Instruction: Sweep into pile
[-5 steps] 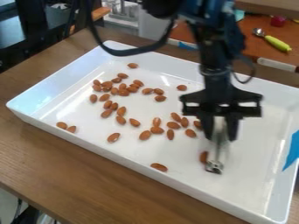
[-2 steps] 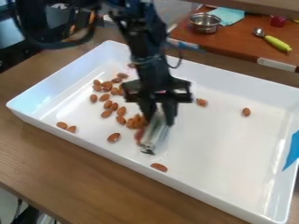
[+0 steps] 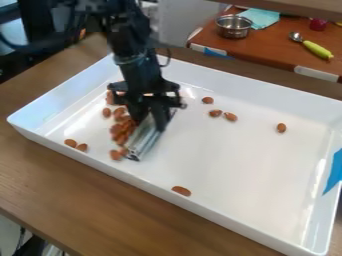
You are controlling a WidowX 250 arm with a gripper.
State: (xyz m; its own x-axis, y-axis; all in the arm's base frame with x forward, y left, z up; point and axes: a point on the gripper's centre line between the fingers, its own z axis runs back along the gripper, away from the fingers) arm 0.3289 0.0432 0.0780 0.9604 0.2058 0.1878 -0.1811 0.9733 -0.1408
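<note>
Camera view: brown oval almonds bunched in the left part of the white rectangular tray, along the left side of the silver metal sweeping tool. Closed on the tool's upper part, the black two-finger pincer, with tool tilted and lower end down near the tray floor. Just changed: tool drawn leftward from the right part of the tray, with almonds once spread over the middle now pressed closer together ahead of it. For the task, probably well past halfway: a loose pile taking shape, but still to be joined by strays. Outside the bunch, a pair at lower left, one near the front wall, three at upper middle, one farther right. Likely needed next: separate strokes for these. Farther out, the brown wooden desk beneath, and behind, a round steel bowl beside a teal cloth.
</note>
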